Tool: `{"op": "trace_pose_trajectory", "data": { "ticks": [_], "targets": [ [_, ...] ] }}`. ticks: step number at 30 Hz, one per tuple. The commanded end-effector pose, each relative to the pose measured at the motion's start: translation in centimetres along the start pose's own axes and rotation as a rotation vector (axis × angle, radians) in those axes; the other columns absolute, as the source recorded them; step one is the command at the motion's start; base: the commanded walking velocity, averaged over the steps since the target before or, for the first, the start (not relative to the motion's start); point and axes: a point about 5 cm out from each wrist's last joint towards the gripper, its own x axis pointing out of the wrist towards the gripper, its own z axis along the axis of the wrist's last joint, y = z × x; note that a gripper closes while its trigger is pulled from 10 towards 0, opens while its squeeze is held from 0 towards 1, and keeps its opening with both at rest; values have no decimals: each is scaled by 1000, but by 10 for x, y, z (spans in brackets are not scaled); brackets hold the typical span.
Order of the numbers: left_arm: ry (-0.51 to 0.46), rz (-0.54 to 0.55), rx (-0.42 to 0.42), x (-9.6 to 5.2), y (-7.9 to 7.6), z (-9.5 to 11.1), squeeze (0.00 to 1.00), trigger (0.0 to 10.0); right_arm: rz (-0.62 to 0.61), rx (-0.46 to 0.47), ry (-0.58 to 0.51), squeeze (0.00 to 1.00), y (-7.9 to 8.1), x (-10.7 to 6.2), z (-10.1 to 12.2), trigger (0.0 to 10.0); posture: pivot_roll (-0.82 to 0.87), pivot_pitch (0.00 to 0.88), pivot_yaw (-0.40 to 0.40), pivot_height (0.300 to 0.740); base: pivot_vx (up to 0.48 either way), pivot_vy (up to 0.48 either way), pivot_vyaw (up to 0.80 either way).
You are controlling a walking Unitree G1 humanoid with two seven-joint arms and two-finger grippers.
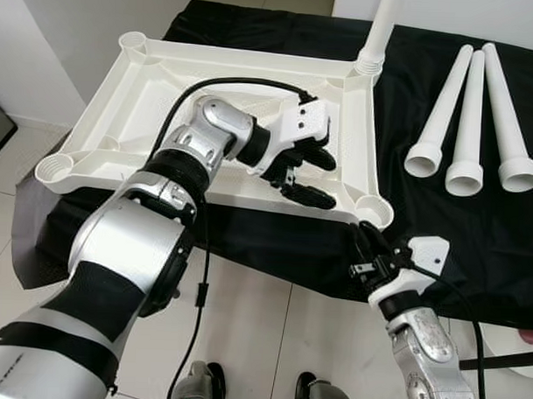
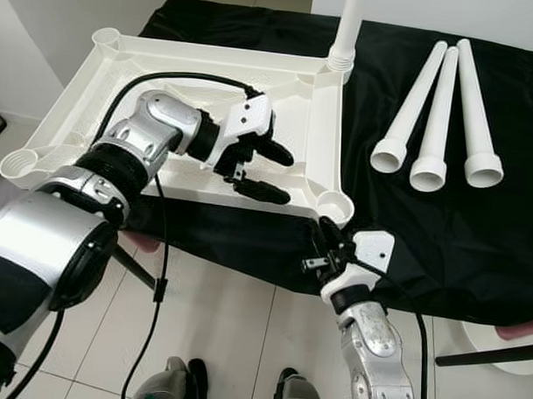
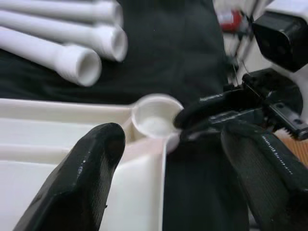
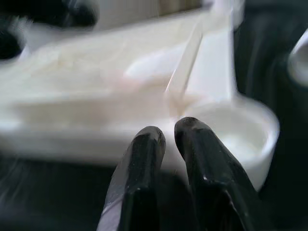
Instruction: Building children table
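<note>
Tabletop (image 1: 147, 99) upside down at centre-left on black cloth (image 1: 441, 223), one leg (image 1: 377, 28) fitted | left gripper (image 1: 304, 176) wide open above near rim, empty, moving | right gripper (image 1: 370, 242) nearly closed, empty, at near socket (image 1: 374, 210) | three legs (image 1: 469, 119) loose upper right.

Your right gripper (image 4: 166, 132) has its two black fingers (image 4: 144, 187) nearly together, a narrow gap between the tips. They sit just at the near rim of a round corner socket (image 4: 250, 137) of the white upturned tabletop (image 4: 96, 96). Contact cannot be confirmed. A rib runs from the socket inward. The picture is blurred.
</note>
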Motion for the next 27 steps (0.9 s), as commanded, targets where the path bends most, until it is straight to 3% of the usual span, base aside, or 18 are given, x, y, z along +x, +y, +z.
{"op": "trace_pose_trajectory", "data": {
  "ticks": [1,2,3,4,12,13,15,16,17,18,21,23,25,27],
  "targets": [
    [-37,319,-36,-7,15,-3,0,10000,-20,4,-11,0,-3,-1,0,10000,-3,170,38,740,0,0,0],
    [-37,319,-36,-7,15,-3,0,10000,-20,4,-11,0,-3,-1,0,10000,-3,170,38,740,0,0,0],
    [-110,420,-66,-21,21,1,0,10000,-33,1,-36,0,-7,5,6,10000,0,174,32,740,0,0,0],
    [-135,453,-76,-27,23,2,0,10000,-36,-3,-44,0,-9,6,8,10000,0,174,32,740,0,0,0],
    [-248,654,-189,-48,27,-8,0,10000,-76,6,-88,0,-21,18,15,10000,7,172,22,740,0,0,0],
    [-275,701,-215,-52,26,-13,0,10000,-110,2,-98,188,-25,22,16,10000,5,168,22,740,0,0,0],
    [-292,734,-233,-54,25,-17,0,10000,-133,0,-104,188,-28,24,17,10000,5,167,21,740,0,0,0],
    [-304,772,-243,-56,23,-22,0,10000,-158,-5,-111,1000,-31,27,19,10000,5,167,21,740,0,0,0],
    [-304,772,-243,-56,23,-22,0,10000,-158,-5,-111,1000,-31,27,19,10000,5,167,21,740,0,0,0],
    [-300,879,-237,-62,21,-31,0,10000,-195,-21,-118,1000,-36,32,20,10000,9,162,13,740,0,0,0],
    [-292,903,-233,-64,20,-33,0,10000,-206,-27,-117,1000,-38,33,20,10000,9,162,13,740,0,0,0],
    [-303,962,-295,-71,18,-40,0,10000,-224,-29,-123,1000,-41,37,20,10000,9,158,9,740,0,0,0],
    [-304,975,-292,-73,18,-41,0,10000,-228,-32,-124,1000,-42,38,21,10000,8,155,9,740,0,0,0],
    [-294,1084,-260,-79,17,-42,0,10000,-250,-47,-129,1000,-43,41,21,10000,7,152,8,740,0,0,0]
  ]
}}
